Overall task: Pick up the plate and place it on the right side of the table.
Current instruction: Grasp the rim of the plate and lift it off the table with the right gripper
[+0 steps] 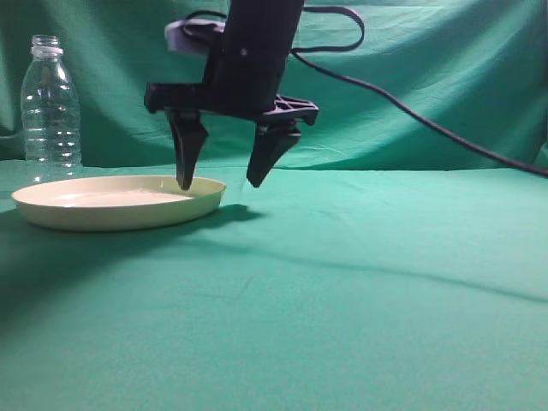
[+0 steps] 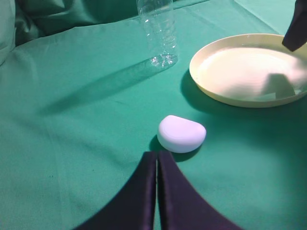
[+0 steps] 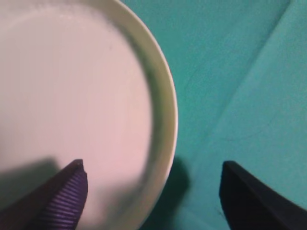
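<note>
The plate (image 1: 116,202) is a pale cream-yellow round dish lying on the teal table (image 1: 342,282) at the left. My right gripper (image 1: 221,181) is open and straddles the plate's right rim, one finger inside the dish, the other outside over the cloth. In the right wrist view the plate's rim (image 3: 165,124) runs between the two fingertips of the right gripper (image 3: 153,170). The plate also shows in the left wrist view (image 2: 249,69). My left gripper (image 2: 157,154) is shut and empty, low over the cloth, apart from the plate.
A clear plastic bottle (image 1: 50,107) stands upright behind the plate at the far left; it also shows in the left wrist view (image 2: 158,33). A small white rounded object (image 2: 181,133) lies just ahead of the left gripper. A black cable (image 1: 428,120) hangs at the right.
</note>
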